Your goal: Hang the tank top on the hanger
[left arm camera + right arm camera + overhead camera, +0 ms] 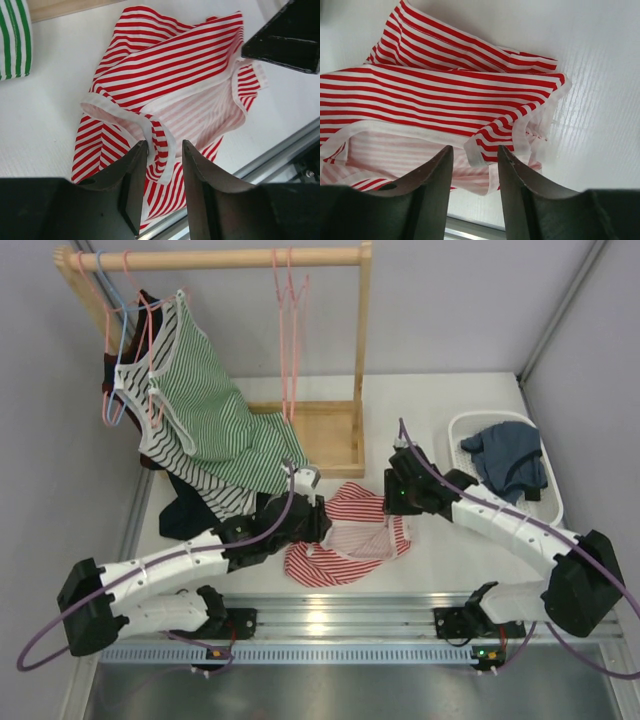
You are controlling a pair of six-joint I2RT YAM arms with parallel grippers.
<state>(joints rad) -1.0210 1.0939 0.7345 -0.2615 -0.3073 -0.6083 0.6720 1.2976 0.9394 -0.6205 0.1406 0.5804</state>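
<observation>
The red-and-white striped tank top point(350, 535) lies crumpled on the white table between my two grippers. My left gripper point(312, 520) is at its left edge. In the left wrist view the gripper point(165, 147) is open, with a white-trimmed shoulder strap point(160, 150) between the fingers, against the left one. My right gripper point(397, 502) is at the top's right edge. In the right wrist view it point(475, 150) is open, with a trimmed strap end point(495, 142) lying between the fingertips. Two empty pink wire hangers point(289, 340) hang on the wooden rail.
A wooden rack point(330, 435) stands at the back. On its left hang a green-and-white striped top point(210, 410), other garments, pink hangers and a light blue one point(122, 330). A white basket point(460, 430) at the right holds a dark blue garment point(510, 460). A metal rail point(330, 615) runs along the near edge.
</observation>
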